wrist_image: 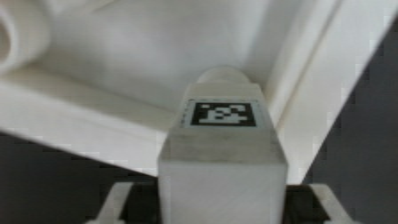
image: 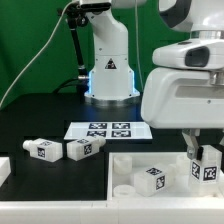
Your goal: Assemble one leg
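My gripper (image: 207, 158) is at the exterior view's right, shut on a leg (image: 208, 170), a stubby white block with a black-and-white tag. It holds the leg upright over the right part of the big white panel (image: 125, 165). In the wrist view the held leg (wrist_image: 221, 140) fills the middle between my gripper's (wrist_image: 217, 205) two fingers (wrist_image: 134, 200), with the panel's raised rim (wrist_image: 107, 110) behind it. I cannot tell whether the leg touches the panel. Another leg (image: 150, 178) lies on the panel.
Two more legs (image: 42, 150) (image: 82, 149) lie on the black table at the exterior view's left, and a white part (image: 4, 170) sits at the left edge. The marker board (image: 105, 129) lies in front of the robot base (image: 108, 70).
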